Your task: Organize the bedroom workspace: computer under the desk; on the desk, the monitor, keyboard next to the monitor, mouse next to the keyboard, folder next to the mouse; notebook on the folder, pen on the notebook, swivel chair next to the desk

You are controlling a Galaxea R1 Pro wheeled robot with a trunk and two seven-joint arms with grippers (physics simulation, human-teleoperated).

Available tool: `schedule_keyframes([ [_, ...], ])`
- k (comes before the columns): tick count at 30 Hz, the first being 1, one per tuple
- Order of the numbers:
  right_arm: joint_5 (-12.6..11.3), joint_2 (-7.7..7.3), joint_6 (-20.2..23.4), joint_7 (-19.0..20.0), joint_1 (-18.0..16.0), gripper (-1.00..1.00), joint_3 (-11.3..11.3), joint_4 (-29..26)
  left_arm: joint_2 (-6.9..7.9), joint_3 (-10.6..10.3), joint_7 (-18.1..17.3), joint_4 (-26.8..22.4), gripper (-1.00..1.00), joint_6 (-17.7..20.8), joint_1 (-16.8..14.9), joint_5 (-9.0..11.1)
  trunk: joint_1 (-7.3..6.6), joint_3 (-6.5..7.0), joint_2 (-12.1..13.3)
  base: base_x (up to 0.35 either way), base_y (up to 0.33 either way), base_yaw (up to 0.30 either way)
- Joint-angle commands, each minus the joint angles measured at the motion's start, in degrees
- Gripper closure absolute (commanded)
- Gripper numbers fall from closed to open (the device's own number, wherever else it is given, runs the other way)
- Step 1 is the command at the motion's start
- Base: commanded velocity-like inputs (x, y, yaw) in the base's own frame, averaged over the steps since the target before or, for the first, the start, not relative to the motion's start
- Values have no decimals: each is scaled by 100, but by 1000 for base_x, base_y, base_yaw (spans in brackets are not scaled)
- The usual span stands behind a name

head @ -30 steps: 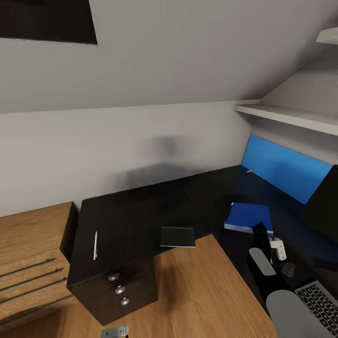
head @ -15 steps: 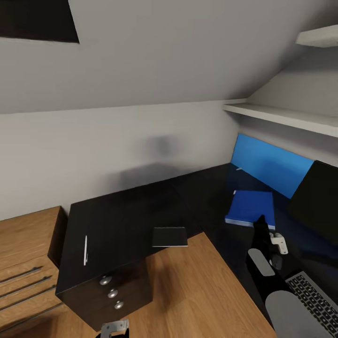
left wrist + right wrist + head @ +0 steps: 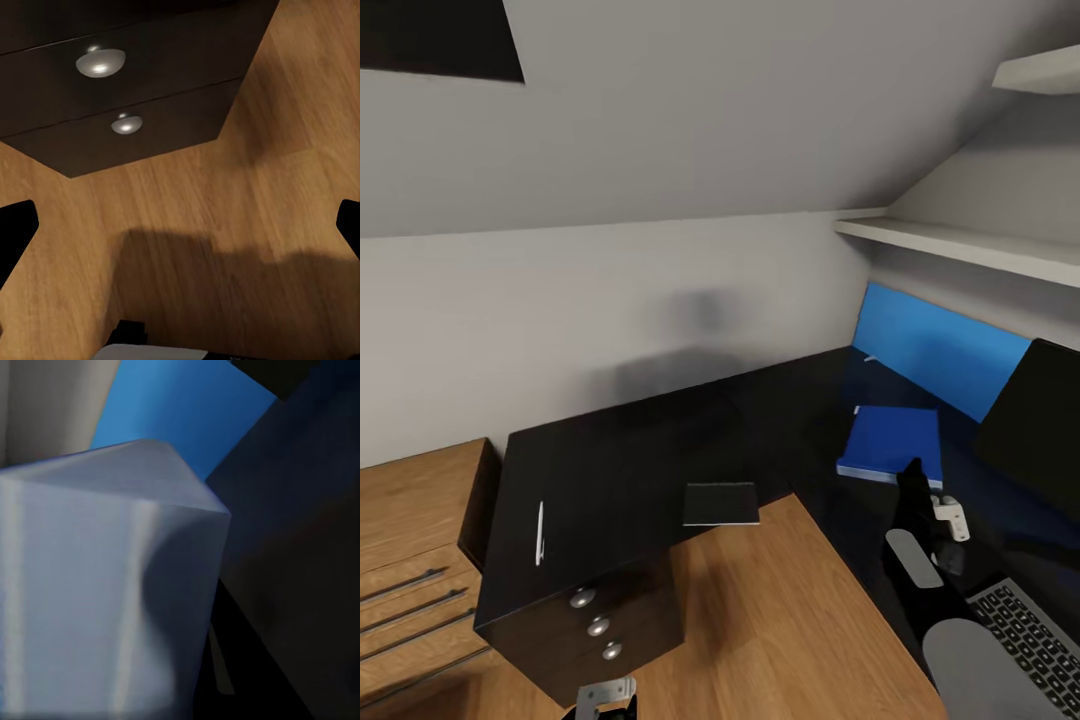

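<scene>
- Right gripper: raised over the desk, holding the folder by its near edge.
- Left gripper: jaws spread, empty, low beside the drawers.
- Folder: held above the desk, not yet set down.
- Pen: well apart, near the desk's left edge.
- Keyboard: at lower right.

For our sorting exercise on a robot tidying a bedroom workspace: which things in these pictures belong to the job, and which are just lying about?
Belong to the job: desk; blue folder; notebook; pen; keyboard; monitor.

Just lying about: wooden counter; wall shelf; blue wall panel.
</scene>
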Motion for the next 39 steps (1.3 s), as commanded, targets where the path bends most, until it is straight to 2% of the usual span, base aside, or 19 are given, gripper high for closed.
schedule_keyframes([
  [1, -61, 13, -7, 55, -5, 100, -2, 4, 2, -21, 42, -9, -100, 24, -2, 47, 24, -27, -50, 0, 0, 0],
  [9, -68, 41, 3, 54, -5, 100, 6, 12, 0, -26, 43, -8, -100, 32, -2, 47, 200, -171, -370, 0, 0, 0],
  [15, -68, 171, 5, 56, -5, 100, 6, 32, 0, -27, 43, -8, -100, 33, -2, 47, 332, -278, -611, 0, 0, 0],
  [22, -69, 237, 5, 56, -5, 100, 7, 51, 0, -27, 43, 0, -100, 32, -2, 46, 485, -404, -892, 0, 0, 0],
  [39, -69, 246, 5, 56, -5, 100, 6, 141, 0, -27, 52, 1, -100, 24, -2, 39, 859, -709, -1574, 0, 0, 0],
])
